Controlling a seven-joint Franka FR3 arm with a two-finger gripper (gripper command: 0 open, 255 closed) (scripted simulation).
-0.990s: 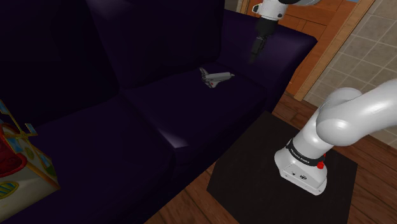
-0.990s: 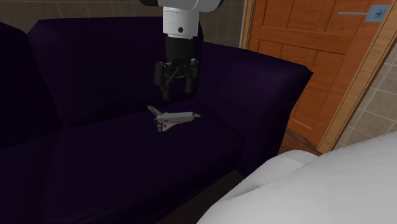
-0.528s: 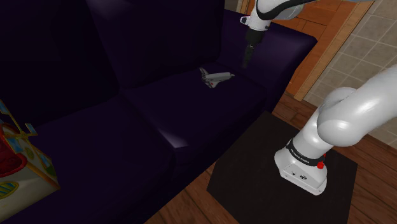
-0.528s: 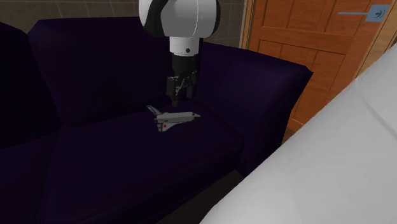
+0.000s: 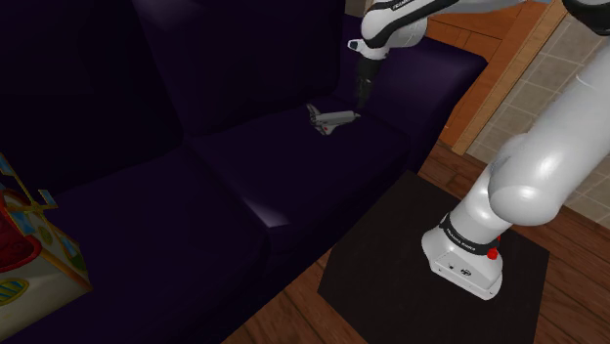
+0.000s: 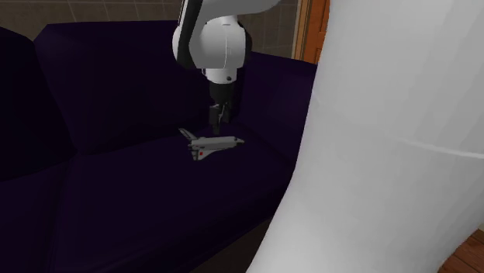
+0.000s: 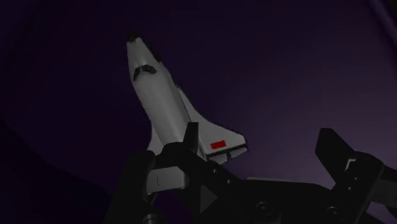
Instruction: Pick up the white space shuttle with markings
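Lowered fingers point(image 7: 335, 151) hang near shuttle point(image 5: 330, 119) on purple sofa point(image 5: 244, 186).

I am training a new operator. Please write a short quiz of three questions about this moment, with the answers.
1. True or false: the fingers are shut on the space shuttle.
2. What does the space shuttle lie on? A: a kitchen table. B: a dark sofa seat. C: a shelf.
3. What colour is the small rectangle on the space shuttle's wing, as the wrist view shows it?

Key
1. False: the fingers stand apart and clasp nothing.
2. B.
3. Red.
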